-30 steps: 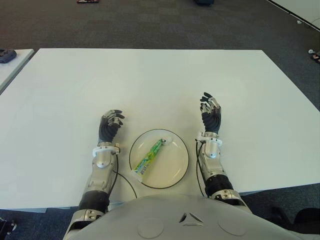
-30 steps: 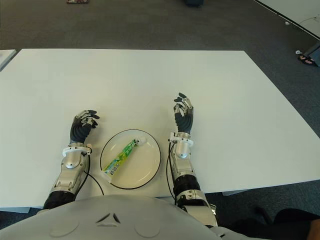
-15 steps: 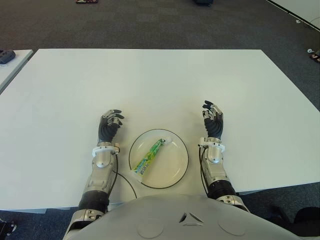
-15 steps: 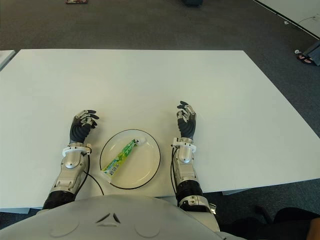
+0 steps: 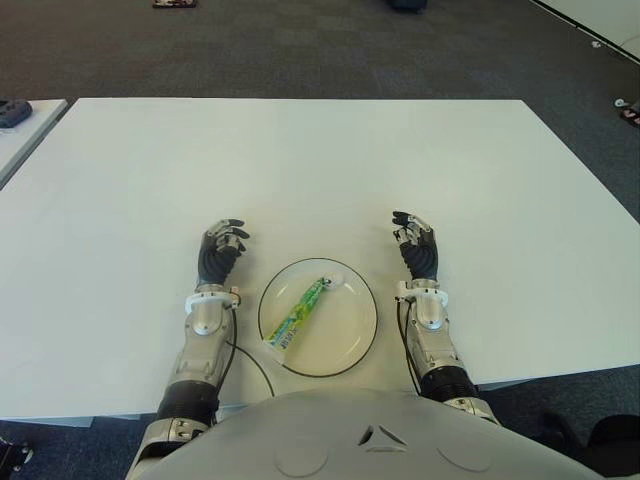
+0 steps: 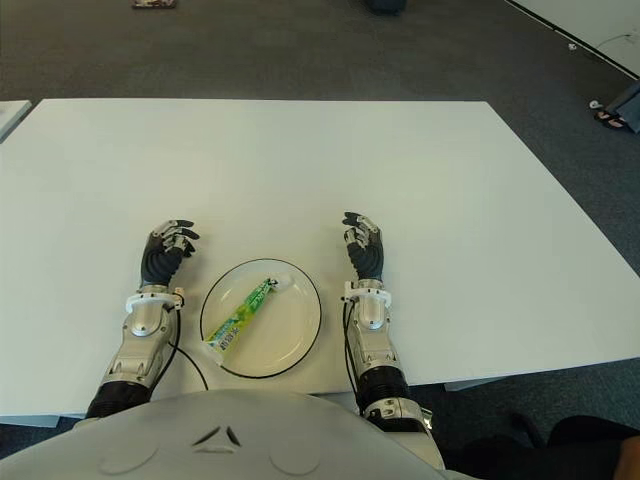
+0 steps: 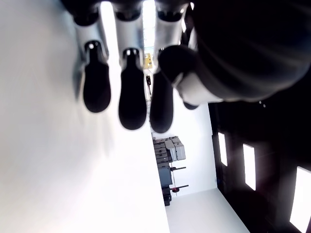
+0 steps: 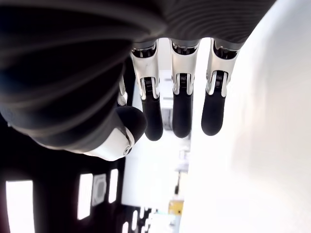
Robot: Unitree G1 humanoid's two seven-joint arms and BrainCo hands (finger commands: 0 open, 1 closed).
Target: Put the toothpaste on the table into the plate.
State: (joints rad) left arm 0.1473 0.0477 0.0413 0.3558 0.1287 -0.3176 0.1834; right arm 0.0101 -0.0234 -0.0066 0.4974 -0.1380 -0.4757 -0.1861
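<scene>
Toothpaste in the plate; task looks done.
Eye views: the green-and-white toothpaste tube [image 5: 300, 313] lies diagonally in the round white plate [image 5: 350, 345] on the white desk [image 5: 300, 160]; left hand [image 5: 220, 250] and right hand [image 5: 417, 247] flank it. Wrist views: both hands' fingers [image 7: 132, 97] loosely spread, empty; the plate is unseen.

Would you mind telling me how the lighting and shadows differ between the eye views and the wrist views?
Eye views: even light, with faint shadows under the plate and toothpaste on the table. Left wrist view: the left hand is a dark silhouette against a washed-out bright surface. Right wrist view: the right hand is likewise backlit, its palm nearly black.
</scene>
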